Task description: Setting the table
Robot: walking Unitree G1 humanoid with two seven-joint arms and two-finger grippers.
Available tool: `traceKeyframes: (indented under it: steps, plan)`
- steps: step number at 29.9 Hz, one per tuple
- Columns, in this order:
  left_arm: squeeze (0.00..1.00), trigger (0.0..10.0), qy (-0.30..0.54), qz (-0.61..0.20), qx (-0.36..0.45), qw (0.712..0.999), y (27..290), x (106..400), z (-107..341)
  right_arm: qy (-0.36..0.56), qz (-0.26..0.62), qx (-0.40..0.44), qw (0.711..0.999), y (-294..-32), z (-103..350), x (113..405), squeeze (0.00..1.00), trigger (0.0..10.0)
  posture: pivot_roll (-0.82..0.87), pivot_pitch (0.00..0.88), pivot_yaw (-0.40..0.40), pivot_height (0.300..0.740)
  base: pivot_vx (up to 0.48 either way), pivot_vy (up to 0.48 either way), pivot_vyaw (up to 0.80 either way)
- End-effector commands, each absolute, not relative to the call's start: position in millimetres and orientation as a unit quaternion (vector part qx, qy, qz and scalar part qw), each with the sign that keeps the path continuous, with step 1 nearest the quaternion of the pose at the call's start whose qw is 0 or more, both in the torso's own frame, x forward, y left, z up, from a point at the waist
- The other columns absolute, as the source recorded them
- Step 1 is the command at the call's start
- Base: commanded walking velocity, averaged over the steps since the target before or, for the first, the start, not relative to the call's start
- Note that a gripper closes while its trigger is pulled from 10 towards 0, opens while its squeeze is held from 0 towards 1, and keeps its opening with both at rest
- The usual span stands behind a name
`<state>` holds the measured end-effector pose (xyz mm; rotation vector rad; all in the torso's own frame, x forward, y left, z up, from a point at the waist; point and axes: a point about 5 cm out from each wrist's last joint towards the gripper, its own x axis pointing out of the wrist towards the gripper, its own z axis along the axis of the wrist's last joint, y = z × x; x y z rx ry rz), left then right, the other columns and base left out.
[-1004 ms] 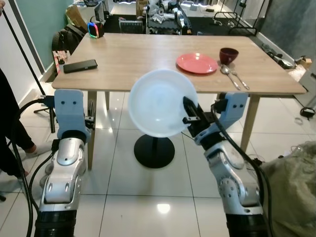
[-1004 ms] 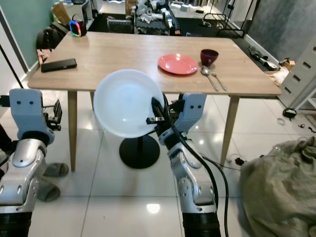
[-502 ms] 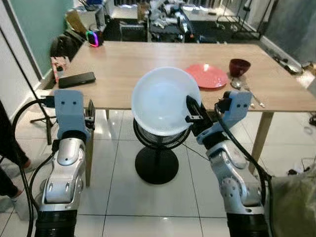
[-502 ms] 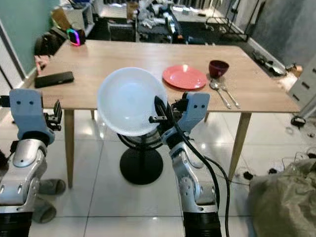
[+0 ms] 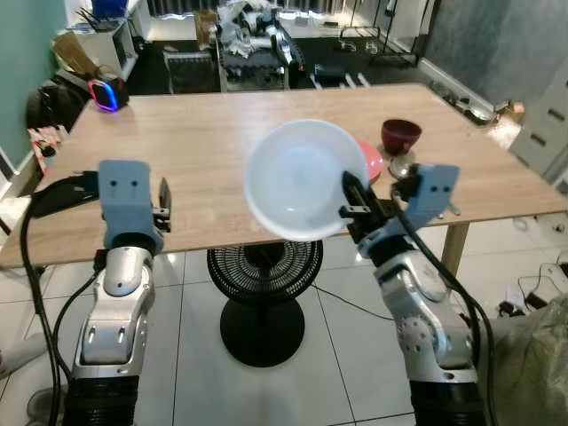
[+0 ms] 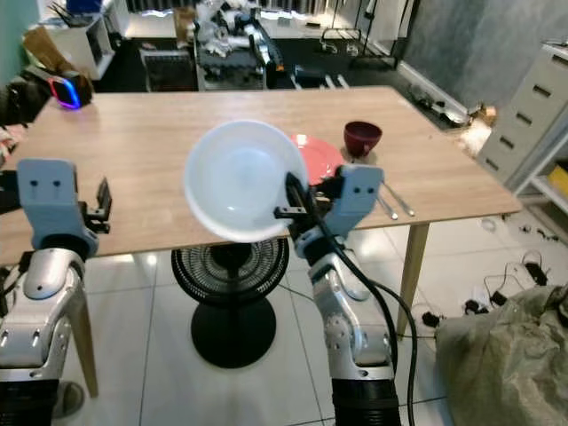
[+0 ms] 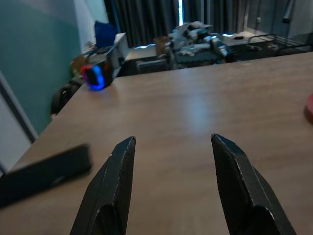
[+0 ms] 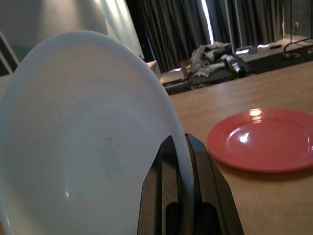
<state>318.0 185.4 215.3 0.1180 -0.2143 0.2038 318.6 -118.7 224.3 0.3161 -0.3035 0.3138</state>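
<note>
A white plate (image 5: 302, 180) is held upright over the near edge of the wooden table (image 5: 195, 142), and my right gripper (image 5: 351, 201) is shut on its right rim, which shows in the right wrist view between the black fingers (image 8: 195, 161). Behind it lies a red plate (image 6: 314, 158), partly hidden. A dark red bowl (image 5: 401, 137) stands to its right, with a spoon and fork (image 6: 390, 202) beside it. My left gripper (image 7: 171, 147) hangs open above the table's near left part, nothing between its fingers.
A black phone (image 7: 41, 175) lies on the table near my left gripper. A glowing speaker (image 5: 104, 93) sits at the far left corner. Under the table stands a black fan (image 5: 264, 293). A grey-green bag (image 6: 510, 337) lies on the floor at right.
The camera has moved closer to the table, with the view shifting. The white plate, still in my right gripper, now hangs over the table's near edge instead of in front of it.
</note>
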Motion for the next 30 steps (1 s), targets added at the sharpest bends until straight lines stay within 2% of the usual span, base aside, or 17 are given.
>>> traceKeyframes:
  steps: [1,17,30]
  plan:
    - [0.01,10.0,-0.101,0.098,0.061,0.988,183,318,212,-0.153,0.158,0.154,0.963,-119,226,318,0.00,10.0,0.01,0.000,0.065,0.740,0.480,0.000,0.00]
    - [0.00,10.0,-0.097,0.093,0.069,0.989,182,316,208,-0.150,0.173,0.148,0.962,-114,225,317,0.00,10.0,0.00,0.000,0.062,0.740,0.466,0.000,0.00]
    - [0.00,10.0,-0.084,0.060,0.072,0.992,174,315,202,-0.148,0.173,0.144,0.963,-115,223,316,0.00,10.0,0.00,0.000,0.066,0.740,0.000,0.000,0.00]
